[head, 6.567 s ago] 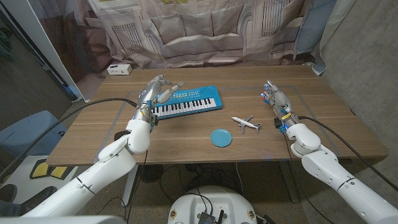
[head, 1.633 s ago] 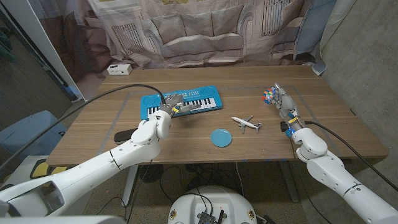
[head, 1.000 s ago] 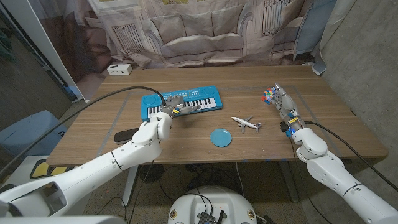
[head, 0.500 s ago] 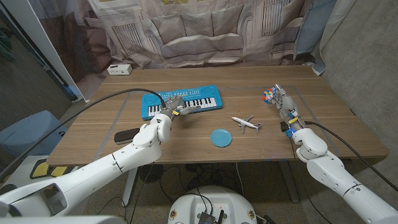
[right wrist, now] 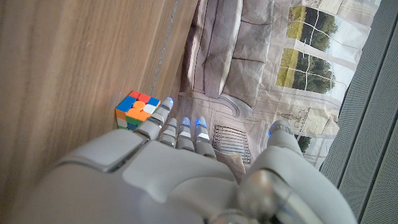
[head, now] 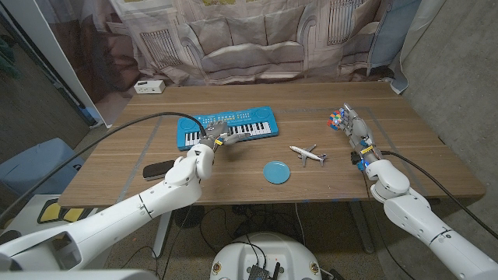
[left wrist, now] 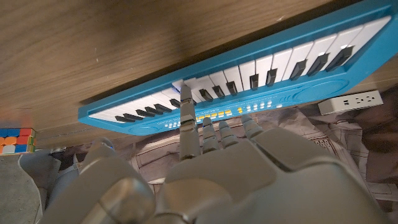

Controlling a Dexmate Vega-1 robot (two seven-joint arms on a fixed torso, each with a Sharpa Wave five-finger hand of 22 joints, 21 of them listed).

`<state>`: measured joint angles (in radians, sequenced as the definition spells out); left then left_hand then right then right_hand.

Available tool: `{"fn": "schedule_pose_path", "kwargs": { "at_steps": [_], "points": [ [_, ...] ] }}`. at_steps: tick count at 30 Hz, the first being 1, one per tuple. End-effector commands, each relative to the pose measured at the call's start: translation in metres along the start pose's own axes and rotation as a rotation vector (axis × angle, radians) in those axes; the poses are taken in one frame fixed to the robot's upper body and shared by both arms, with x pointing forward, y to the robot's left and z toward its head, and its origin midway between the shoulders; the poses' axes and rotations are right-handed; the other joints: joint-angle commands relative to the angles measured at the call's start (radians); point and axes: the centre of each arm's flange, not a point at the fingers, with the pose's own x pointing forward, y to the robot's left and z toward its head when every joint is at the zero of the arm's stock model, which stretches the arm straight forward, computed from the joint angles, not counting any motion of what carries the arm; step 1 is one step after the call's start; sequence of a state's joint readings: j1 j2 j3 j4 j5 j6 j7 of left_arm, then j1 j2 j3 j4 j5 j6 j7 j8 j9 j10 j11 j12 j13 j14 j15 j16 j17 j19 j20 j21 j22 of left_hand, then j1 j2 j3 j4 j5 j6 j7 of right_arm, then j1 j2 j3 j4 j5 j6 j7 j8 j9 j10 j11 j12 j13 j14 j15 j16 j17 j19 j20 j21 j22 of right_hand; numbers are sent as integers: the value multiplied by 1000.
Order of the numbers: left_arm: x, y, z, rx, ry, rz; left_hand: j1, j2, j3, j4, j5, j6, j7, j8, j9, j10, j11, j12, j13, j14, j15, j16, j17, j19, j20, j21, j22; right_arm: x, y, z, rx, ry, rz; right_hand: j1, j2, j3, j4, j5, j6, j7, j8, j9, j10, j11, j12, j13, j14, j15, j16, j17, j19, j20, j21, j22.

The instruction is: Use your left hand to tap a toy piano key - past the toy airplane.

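The piano (head: 226, 128) lay on the worktop (head: 233, 167) toward the far side, left of centre, its keys facing the robot. The airplane (head: 308, 153) sat near the middle-right of the worktop, well apart from the piano, with a blue plate (head: 276, 172) just nearer the robot and to its left.

The left hand (head: 219, 134) was over the piano's keys at about mid-length. In the left wrist view, one finger (left wrist: 186, 106) was extended with its tip at a white key, while the other fingers were curled back; contact with the key looked likely but could not be confirmed. The hand held nothing.

The right hand (head: 354, 128) stood at the right side of the worktop, fingers straight and close together, gripping nothing. A colour cube (head: 335, 119) sat just beyond its fingertips; the right wrist view showed the cube (right wrist: 137, 109) beside the fingertips, though whether they touched could not be determined.

A white power strip (head: 148, 87) rested at the far left corner of the worktop. A dark flat object (head: 159, 168) lay near the left forearm.
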<state>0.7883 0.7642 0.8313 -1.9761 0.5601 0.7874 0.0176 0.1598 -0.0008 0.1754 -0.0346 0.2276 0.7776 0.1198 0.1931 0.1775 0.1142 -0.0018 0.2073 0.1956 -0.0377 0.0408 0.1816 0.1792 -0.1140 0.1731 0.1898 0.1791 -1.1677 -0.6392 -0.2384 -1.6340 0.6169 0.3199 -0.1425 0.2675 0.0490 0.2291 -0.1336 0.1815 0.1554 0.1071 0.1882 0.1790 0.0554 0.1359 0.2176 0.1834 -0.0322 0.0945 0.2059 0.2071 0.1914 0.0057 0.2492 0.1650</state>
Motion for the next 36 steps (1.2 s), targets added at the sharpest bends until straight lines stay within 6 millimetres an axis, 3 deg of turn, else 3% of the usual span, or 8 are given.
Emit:
{"fn": "schedule_pose_path", "kwargs": {
  "at_steps": [1, 27, 36],
  "points": [
    [-3, 0, -2, -4, 7, 9, 1, 14, -1, 1, 6, 16, 1, 7, 5, 1, -2, 6, 2, -1, 5, 6, 2, 0, 10, 8, 5, -1, 1, 0, -7, 2, 6, 5, 9, -3, -1, -2, 8, 0, 0, 5, 8, 0, -1, 5, 8, 4, -2, 5, 10, -5, -6, 6],
    [-9, 13, -4, -10, 13, 53, 7, 18, -2, -4, 4, 22, -2, 5, 6, 41, 17, 22, 2, 25, -8, 13, 1, 16, 0, 14, 5, -6, 4, -2, 1, 4, 3, 5, 9, -5, -1, -3, 9, 0, 0, 5, 10, 1, -2, 5, 9, 4, -2, 5, 14, -4, -14, 6],
    [-11, 17, -5, -13, 14, 67, 7, 18, -4, -5, 3, 20, -4, 3, 6, 52, 27, 25, 2, 33, -10, 14, 1, 19, -22, 15, 5, -6, 5, -2, 1, 3, 5, 6, 10, -5, -2, -3, 9, -2, 0, 5, 11, 2, -3, 5, 11, 2, -2, 5, 17, -4, -17, 6]
  ]
}}
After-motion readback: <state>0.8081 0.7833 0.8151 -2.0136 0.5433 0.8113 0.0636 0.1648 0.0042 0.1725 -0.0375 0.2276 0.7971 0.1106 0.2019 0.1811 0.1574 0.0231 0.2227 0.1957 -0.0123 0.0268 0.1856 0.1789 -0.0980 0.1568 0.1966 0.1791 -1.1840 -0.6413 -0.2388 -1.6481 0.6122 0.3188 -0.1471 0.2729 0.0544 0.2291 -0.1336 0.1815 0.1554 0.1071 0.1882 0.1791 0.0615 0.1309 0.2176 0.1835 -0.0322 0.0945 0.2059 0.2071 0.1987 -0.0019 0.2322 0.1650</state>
